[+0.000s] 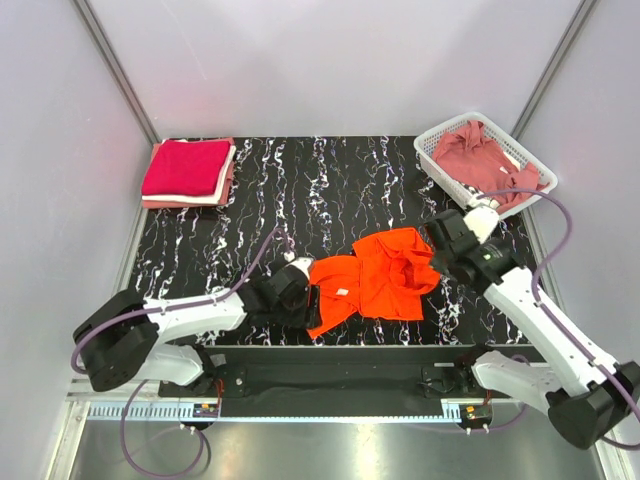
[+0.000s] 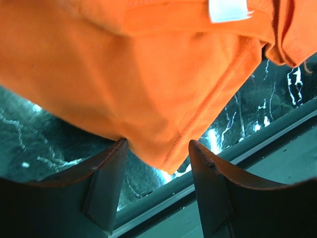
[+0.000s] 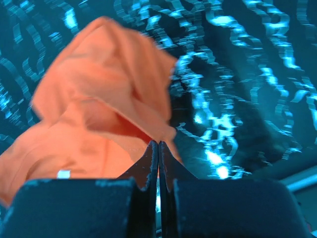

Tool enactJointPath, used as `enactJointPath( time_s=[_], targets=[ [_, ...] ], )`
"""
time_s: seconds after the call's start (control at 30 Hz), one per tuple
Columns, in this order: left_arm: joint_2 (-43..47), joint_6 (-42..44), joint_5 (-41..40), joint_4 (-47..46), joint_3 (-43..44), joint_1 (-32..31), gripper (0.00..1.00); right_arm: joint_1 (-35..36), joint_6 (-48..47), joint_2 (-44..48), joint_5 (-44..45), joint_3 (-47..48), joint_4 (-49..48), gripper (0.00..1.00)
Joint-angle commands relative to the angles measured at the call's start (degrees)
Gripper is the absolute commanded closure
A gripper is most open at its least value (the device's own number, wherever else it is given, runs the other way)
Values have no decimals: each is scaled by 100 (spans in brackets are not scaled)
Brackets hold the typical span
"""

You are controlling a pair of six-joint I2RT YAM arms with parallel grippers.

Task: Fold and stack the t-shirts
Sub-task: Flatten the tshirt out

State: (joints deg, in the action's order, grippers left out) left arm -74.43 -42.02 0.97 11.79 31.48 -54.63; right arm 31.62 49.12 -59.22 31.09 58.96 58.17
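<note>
Partly done, by the look of it: folded stack [image 1: 187, 170], crimson on top, at upper left of the worktop [image 1: 330, 180]. Left to fold: orange t-shirt [image 1: 375, 280], crumpled at lower centre, and dusty-rose t-shirt [image 1: 480, 155] in the basket [image 1: 435, 150], upper right. Left tool [image 2: 156, 146] spread around the orange hem; right tool [image 3: 158, 144] pressed together, seemingly pinching orange cloth.

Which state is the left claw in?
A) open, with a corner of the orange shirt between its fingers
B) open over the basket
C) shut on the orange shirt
A: in the left wrist view the left claw stands open, with a hemmed corner of the orange t-shirt dipping between its fingers.
</note>
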Motion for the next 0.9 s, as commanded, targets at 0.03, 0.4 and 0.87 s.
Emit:
enactJointPath(
  time_s=[0.03, 0.4, 0.87],
  targets=[
    [-308, 141, -299, -98, 51, -127, 42, -349, -61, 288, 468, -183, 397, 100],
    [-572, 194, -519, -177, 138, -179, 100, -516, -122, 209, 354, -61, 160, 100],
    [1132, 2039, -2724, 2828, 4083, 1086, 100, -955, -1352, -889, 1003, 3850, 194, 100]
  ],
)
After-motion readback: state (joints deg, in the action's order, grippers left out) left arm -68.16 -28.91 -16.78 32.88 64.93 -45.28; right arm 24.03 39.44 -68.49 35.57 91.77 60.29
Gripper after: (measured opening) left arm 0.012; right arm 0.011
